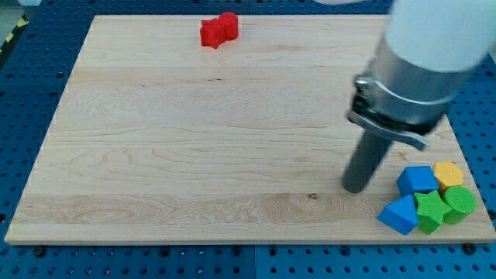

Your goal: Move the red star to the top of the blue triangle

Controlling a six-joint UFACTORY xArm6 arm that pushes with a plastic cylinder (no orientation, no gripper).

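Here my tip [356,188] rests bare on the board, touching nothing, just left of the blue triangle [400,215] (in the bottom-right cluster). The red star [218,30] sits far off at the view's top. Approach step: next, circle behind the star.

Seven small coloured blocks lie on one pale wooden desk [194,139]. Two are red, touching each other at the frame's top: a red star-shaped block [211,34] and a rounder red block [228,23] (shape unclear). Two are blue, at the lower right: a blue cube-like block [417,180] and a blue triangular block [399,214]. Two are green: a green star-shaped block [431,211] and a green rounded block [459,201]. One is yellow, a small yellow block [448,173].
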